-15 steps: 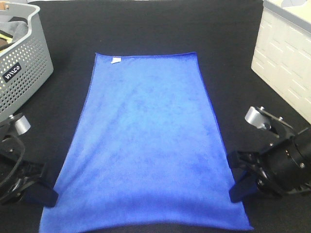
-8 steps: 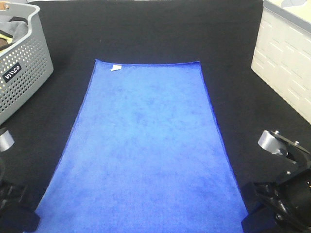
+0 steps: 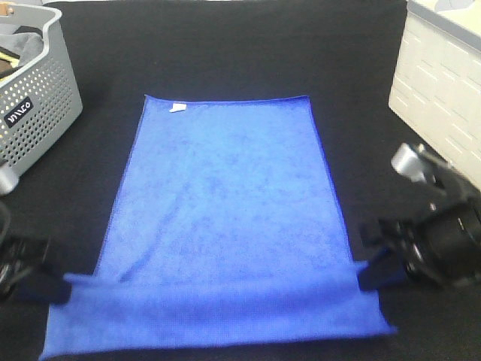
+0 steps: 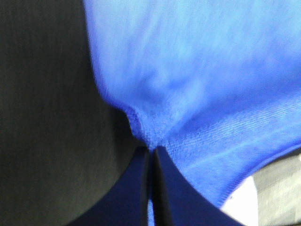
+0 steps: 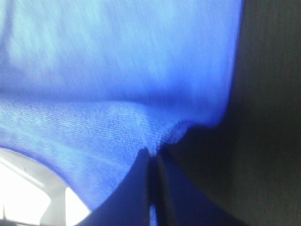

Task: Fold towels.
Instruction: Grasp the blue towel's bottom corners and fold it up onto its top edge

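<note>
Blue towel (image 3: 225, 188) lies lengthwise mid-table, far edge flat. Vs half a sec ago its near strip is now raised & doubled back, w/ a fold ridge running left-right across the near end. L gripper (image 3: 51, 289) & R gripper (image 3: 367, 274) are each clenched on a near corner (wrist views show cloth pinched betw closed tips) and have lifted them a little. So 1st fold looks just begun, w/ grey basket (image 3: 41, 90) far left & white box (image 3: 443, 83) far right well apart from it.
</note>
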`<move>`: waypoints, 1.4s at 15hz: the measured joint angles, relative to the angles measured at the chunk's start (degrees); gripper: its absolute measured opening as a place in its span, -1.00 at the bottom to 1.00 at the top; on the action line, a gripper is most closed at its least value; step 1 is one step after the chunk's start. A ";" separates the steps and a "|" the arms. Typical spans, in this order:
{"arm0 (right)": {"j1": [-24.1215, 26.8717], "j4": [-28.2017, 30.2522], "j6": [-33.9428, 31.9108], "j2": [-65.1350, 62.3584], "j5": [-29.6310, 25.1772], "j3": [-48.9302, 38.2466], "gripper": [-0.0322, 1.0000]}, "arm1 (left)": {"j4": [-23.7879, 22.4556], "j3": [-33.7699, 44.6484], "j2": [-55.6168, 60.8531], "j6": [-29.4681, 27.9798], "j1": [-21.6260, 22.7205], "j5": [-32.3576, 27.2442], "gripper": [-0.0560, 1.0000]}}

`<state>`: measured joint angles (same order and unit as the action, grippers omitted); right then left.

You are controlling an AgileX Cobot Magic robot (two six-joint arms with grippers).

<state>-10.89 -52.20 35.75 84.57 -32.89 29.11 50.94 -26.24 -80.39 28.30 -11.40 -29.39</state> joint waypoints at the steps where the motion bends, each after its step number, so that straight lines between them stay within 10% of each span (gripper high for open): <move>1: 0.00 0.92 -0.92 1.89 -0.40 3.78 -0.94 | 0.00 -2.92 -1.15 -0.74 0.00 0.00 -0.89; 21: 3.15 20.68 -18.62 55.98 -8.08 90.01 -0.94 | -3.38 -77.58 -53.46 -2.81 4.35 3.67 -0.89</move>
<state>-7.73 -31.51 17.13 140.55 -40.97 119.12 47.56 -103.82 -133.84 25.50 -7.05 -25.73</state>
